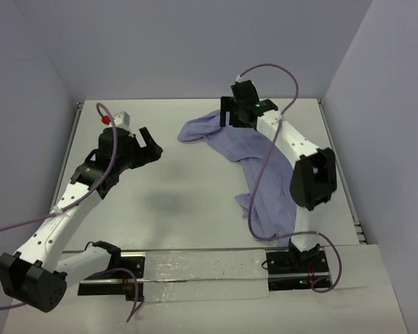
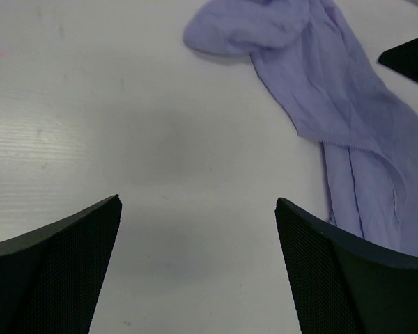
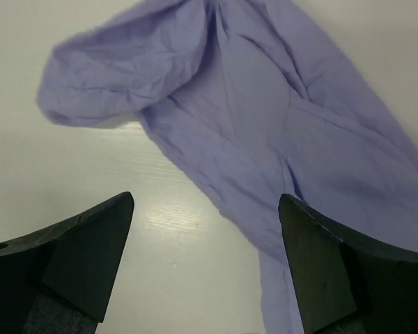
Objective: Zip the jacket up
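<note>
The lavender jacket [image 1: 254, 167] lies crumpled in a long bunch on the right half of the table, from the far middle down to the near right. It also shows in the left wrist view [image 2: 334, 104] and in the right wrist view [image 3: 265, 118]. No zipper shows. My right gripper [image 1: 238, 111] hovers open above the jacket's far end; in its wrist view the open gripper [image 3: 205, 236] spans the fabric's edge and bare table. My left gripper [image 1: 150, 146] is open and empty over bare table, left of the jacket, as its wrist view [image 2: 197, 236] shows.
The white table [image 1: 181, 195] is bounded by grey walls at the back and both sides. A transparent strip [image 1: 195, 271] lies along the near edge between the arm bases. The right arm's purple cable [image 1: 265, 167] hangs over the jacket.
</note>
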### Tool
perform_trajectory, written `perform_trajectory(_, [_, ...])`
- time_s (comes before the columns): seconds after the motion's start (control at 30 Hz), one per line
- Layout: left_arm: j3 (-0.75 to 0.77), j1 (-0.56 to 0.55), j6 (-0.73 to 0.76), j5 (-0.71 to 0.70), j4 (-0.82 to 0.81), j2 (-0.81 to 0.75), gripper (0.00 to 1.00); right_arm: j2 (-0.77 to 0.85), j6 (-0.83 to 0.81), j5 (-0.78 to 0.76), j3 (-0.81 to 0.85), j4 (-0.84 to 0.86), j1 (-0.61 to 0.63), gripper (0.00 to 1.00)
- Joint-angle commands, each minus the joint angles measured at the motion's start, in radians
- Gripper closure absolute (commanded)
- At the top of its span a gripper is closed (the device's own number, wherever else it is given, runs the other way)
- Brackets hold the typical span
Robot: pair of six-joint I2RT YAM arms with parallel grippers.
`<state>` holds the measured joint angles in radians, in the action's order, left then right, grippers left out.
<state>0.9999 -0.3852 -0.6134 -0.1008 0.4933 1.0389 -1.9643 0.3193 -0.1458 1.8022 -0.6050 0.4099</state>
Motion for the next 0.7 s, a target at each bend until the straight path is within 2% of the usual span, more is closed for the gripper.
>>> perform_trajectory(0.0, [-0.010,-0.134,-0.017,0.040,-0.099,0.106,0.04,0.394,0.036,-0.015,-0.276,0.100,0.003,0.08])
perform_trajectory(0.17, [0.009,-0.316,-0.024,0.056,-0.171,0.256,0.13,0.648,0.111,-0.045,-0.688,0.132,0.000,0.17])
perform_trajectory(0.23, [0.015,-0.381,-0.031,0.091,-0.215,0.313,0.23,0.710,0.139,-0.047,-0.784,0.128,-0.004,0.24])
perform_trajectory(0.33, [0.039,-0.489,-0.048,0.144,-0.294,0.413,0.30,0.796,0.198,-0.067,-0.921,0.121,-0.021,0.33])
perform_trajectory(0.37, [0.044,-0.520,-0.066,0.167,-0.323,0.452,0.31,0.826,0.216,-0.058,-0.962,0.125,-0.031,0.33])
perform_trajectory(0.47, [0.094,-0.565,-0.135,0.277,-0.363,0.581,0.33,0.900,0.246,-0.063,-1.028,0.142,-0.059,0.21])
perform_trajectory(0.53, [0.134,-0.594,-0.213,0.313,-0.387,0.636,0.34,0.932,0.259,-0.086,-1.056,0.127,-0.081,0.17])
perform_trajectory(0.6, [0.157,-0.608,-0.281,0.334,-0.414,0.702,0.37,0.970,0.261,-0.097,-1.066,0.113,-0.100,0.16])
perform_trajectory(0.67, [0.187,-0.615,-0.369,0.353,-0.441,0.753,0.34,0.991,0.266,-0.093,-1.075,0.101,-0.131,0.15])
